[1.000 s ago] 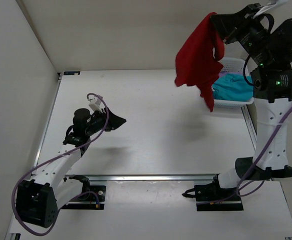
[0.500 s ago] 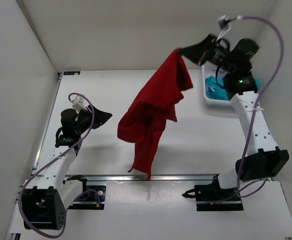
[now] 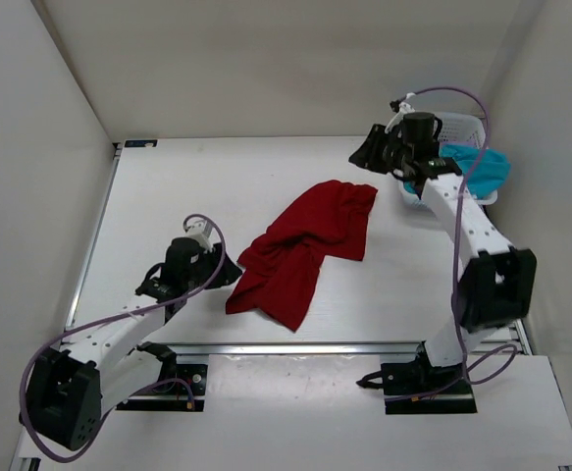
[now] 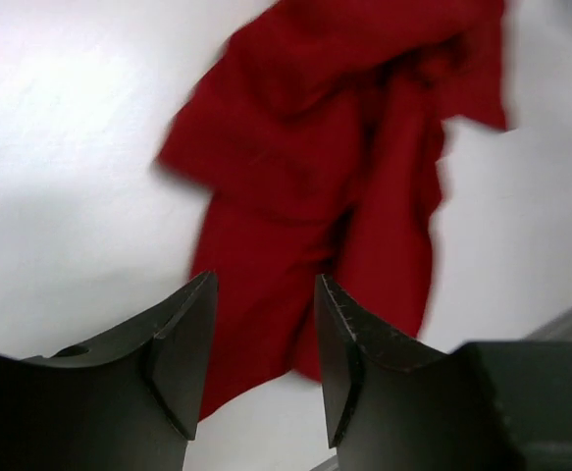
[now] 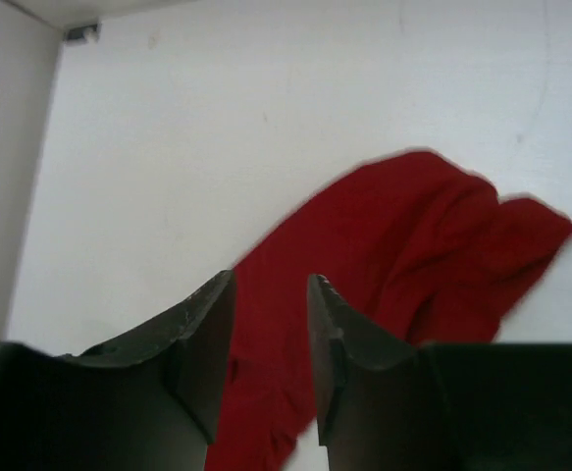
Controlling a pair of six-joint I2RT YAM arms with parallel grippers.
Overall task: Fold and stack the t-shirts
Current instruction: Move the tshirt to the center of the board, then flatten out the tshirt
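Note:
A deep red t-shirt (image 3: 305, 245) lies crumpled in the middle of the white table, stretched from upper right to lower left. It also shows in the left wrist view (image 4: 335, 157) and the right wrist view (image 5: 403, 235). My left gripper (image 3: 231, 276) hovers just left of its lower end, open with nothing between the fingers (image 4: 264, 287). My right gripper (image 3: 359, 155) hangs above the table just beyond the shirt's upper right corner, open and empty (image 5: 271, 283). A teal blue t-shirt (image 3: 474, 167) hangs over the edge of the basket.
A white mesh basket (image 3: 459, 122) stands at the back right corner, behind my right arm. A metal rail (image 3: 295, 347) runs along the table's near edge. White walls enclose the table on the left and at the back.
My right arm swung the red t-shirt from above the basket out over the table and let it go; it now lies crumpled. My left arm moved down toward its lower end.

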